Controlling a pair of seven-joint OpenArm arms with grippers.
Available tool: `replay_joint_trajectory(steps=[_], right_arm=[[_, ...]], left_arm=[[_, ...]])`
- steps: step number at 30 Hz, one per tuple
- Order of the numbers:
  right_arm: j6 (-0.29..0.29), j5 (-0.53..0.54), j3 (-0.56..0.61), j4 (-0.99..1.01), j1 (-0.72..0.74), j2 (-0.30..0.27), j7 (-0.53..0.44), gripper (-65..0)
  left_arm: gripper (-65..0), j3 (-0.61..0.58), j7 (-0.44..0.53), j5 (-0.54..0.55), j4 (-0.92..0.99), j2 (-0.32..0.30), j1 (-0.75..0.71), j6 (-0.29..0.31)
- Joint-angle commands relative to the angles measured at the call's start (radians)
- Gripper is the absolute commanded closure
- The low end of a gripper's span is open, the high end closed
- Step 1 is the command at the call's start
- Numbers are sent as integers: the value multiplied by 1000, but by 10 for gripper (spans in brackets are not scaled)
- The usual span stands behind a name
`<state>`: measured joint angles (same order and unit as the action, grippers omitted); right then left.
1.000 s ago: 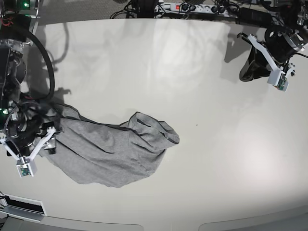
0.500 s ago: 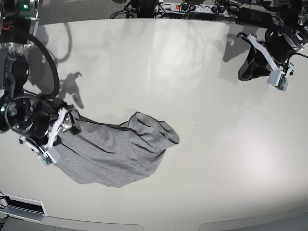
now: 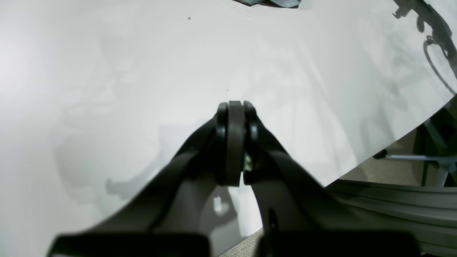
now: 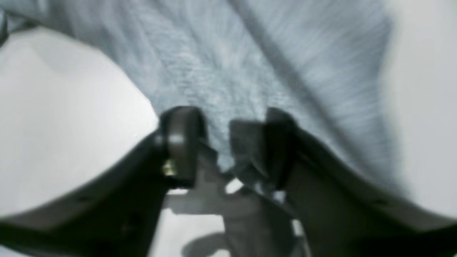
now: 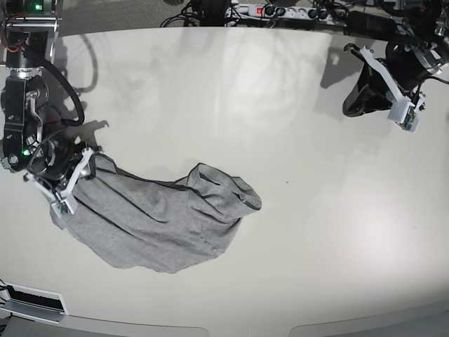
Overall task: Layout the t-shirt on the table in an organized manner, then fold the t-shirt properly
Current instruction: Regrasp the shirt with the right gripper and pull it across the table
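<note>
The grey t-shirt (image 5: 161,225) lies crumpled on the left half of the table (image 5: 316,210), with one end bunched into a raised fold near the middle. My right gripper (image 5: 83,167) is down at the shirt's far left corner. In the blurred right wrist view its fingers (image 4: 182,139) stand partly apart, with grey cloth (image 4: 250,53) under and between them. Far off at the back right, my left gripper (image 5: 351,107) hangs above bare table. It is shut with nothing in it, its fingertips (image 3: 232,107) pressed together. A sliver of the shirt (image 3: 271,3) shows at the top of the left wrist view.
A power strip and tangled cables (image 5: 280,10) run along the table's back edge. A white box (image 5: 31,298) sits off the front left corner. Beyond the table's curved edge in the left wrist view are floor and a metal stand (image 3: 428,157).
My right gripper has swung from the shirt's lower left edge up to its far left corner, and its jaws have narrowed. The left arm has drifted slightly left. The shirt has barely shifted.
</note>
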<state>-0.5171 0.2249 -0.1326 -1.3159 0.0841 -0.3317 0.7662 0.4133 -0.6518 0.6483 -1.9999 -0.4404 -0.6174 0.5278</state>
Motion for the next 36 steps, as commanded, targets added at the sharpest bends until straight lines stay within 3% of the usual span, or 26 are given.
replay_joint_trajectory(steps=[1, 3, 6, 12, 16, 21, 24, 29, 33, 34, 36], right_arm=[[-5, 6, -5, 15, 29, -14, -13, -138], [-21, 16, -5, 53, 43, -14, 13, 0], [-47, 170, -5, 43, 55, -14, 164, 0], [-155, 746, -5, -44, 31, 27, 472, 0], [-181, 988, -5, -113, 10, 115, 589, 0], [-181, 1207, 17, -167, 18, 229, 619, 0], [-181, 1259, 71, -170, 53, 288, 620, 0], [-181, 1239, 161, -170, 150, 378, 619, -9], [-181, 1140, 201, -170, 258, 415, 624, -310], [-181, 1119, 200, -170, 290, 414, 630, -352], [-181, 1065, 188, -170, 357, 408, 630, -363]], left_arm=[[0, 6, 22, 16, -14, -11, -2, 1], [0, 6, 22, 16, -14, -11, -2, 1], [0, 6, 22, 16, -14, -12, -2, 1], [0, 6, 21, 30, -14, -53, -3, 21], [0, 6, 14, 71, -14, -105, -3, 84], [0, 6, 14, 69, -14, -160, -3, 87], [0, 6, 14, 68, -14, -175, -3, 87], [0, 6, 14, 68, -14, -178, -3, 87], [0, 6, 13, 67, -14, -178, -3, 87], [0, 6, 11, 67, -14, -178, -3, 87], [0, 6, -2, 68, -14, -178, -3, 87]])
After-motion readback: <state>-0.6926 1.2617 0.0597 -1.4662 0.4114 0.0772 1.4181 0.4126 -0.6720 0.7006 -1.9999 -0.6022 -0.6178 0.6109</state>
